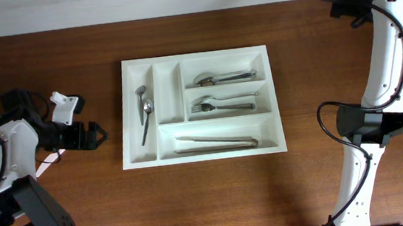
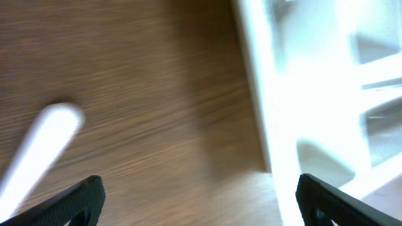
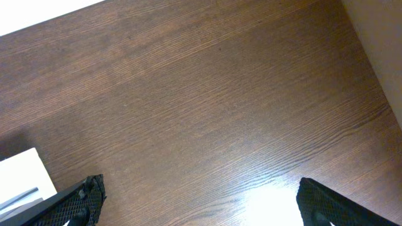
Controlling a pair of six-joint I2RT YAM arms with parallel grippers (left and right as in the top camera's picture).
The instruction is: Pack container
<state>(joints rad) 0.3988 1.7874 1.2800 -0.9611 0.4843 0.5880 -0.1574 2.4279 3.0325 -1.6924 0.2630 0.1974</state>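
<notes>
The white container (image 1: 123, 135) lies mid-table with five compartments. Two small spoons lie in its far-left narrow slot. Larger spoons (image 1: 224, 76) fill the top wide slot, forks (image 1: 221, 106) the middle one, knives (image 1: 215, 141) the bottom one. My left gripper (image 1: 98, 134) is open and empty, just left of the container; the left wrist view shows the container's rim (image 2: 264, 119) between its fingers (image 2: 200, 201). My right gripper (image 3: 200, 201) is open and empty over bare wood, with a container corner (image 3: 22, 172) at the left.
A white strip (image 2: 38, 150) lies on the wood left of my left gripper; it also shows in the overhead view (image 1: 47, 163). My right arm (image 1: 385, 58) stands along the table's right side. The second narrow slot (image 1: 168, 94) holds nothing.
</notes>
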